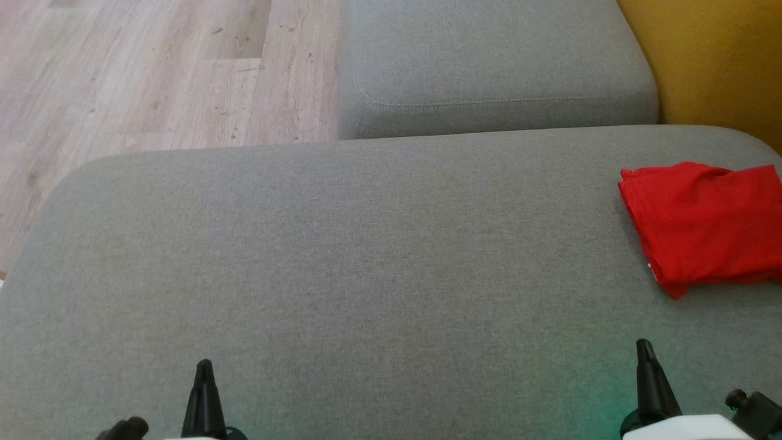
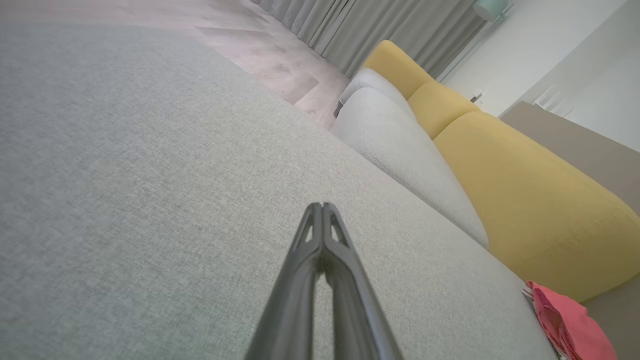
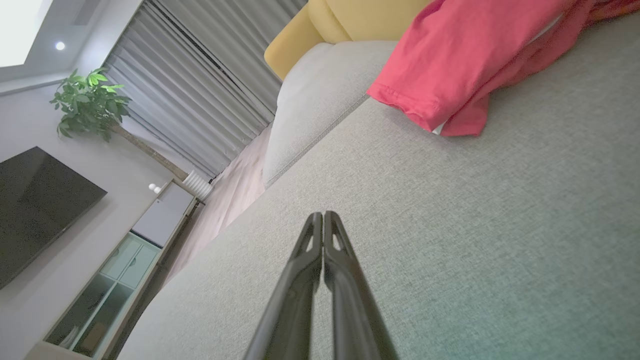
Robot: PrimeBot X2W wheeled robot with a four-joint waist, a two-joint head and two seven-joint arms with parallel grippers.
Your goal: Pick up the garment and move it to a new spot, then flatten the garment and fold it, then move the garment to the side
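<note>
The red garment (image 1: 702, 226) lies folded at the right edge of the grey cushion (image 1: 342, 263), partly cut off by the head view's border. It also appears as a red corner (image 2: 570, 325) in the left wrist view and as a folded red cloth (image 3: 460, 55) ahead in the right wrist view. My left gripper (image 1: 204, 365) sits low at the bottom left, shut and empty, its tips together (image 2: 321, 206). Near the bottom right, my right gripper (image 1: 643, 344) is shut and empty too (image 3: 323, 215), a short way below the garment.
A second grey cushion (image 1: 489, 61) adjoins the far side, with a yellow backrest (image 1: 715, 55) at the right. Wooden floor (image 1: 140, 73) lies beyond the cushion's left and far-left edges. The right wrist view shows curtains, a plant and a cabinet far off.
</note>
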